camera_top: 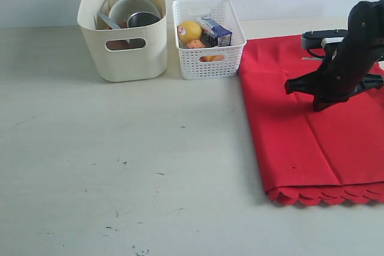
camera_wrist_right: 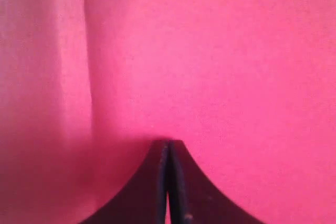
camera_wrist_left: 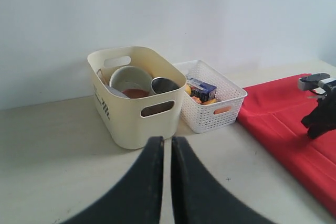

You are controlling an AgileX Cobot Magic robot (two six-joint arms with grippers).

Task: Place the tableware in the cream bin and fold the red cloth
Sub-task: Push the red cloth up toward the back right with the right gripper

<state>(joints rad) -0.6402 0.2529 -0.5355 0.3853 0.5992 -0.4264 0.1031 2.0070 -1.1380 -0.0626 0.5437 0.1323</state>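
Exterior view: tableware [camera_top: 129, 8] sits inside the cream bin [camera_top: 127, 61]; the red cloth [camera_top: 300, 133] lies spread flat at right. Right gripper [camera_wrist_right: 168, 143], jaws together, hangs low over the cloth. Left gripper [camera_wrist_left: 163, 140] shows a narrow slit, holding nothing.

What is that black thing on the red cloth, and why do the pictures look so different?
It is a robot arm. The robot has two arms, each ending in a pincher called a gripper. One picture looks at the whole table; the other two come from cameras on the wrists. The left gripper is almost shut and empty, facing the cream bin holding a bowl and steel cup, beside a white basket with a lemon. The right gripper is shut, close over the red cloth; I cannot tell whether it pinches it.
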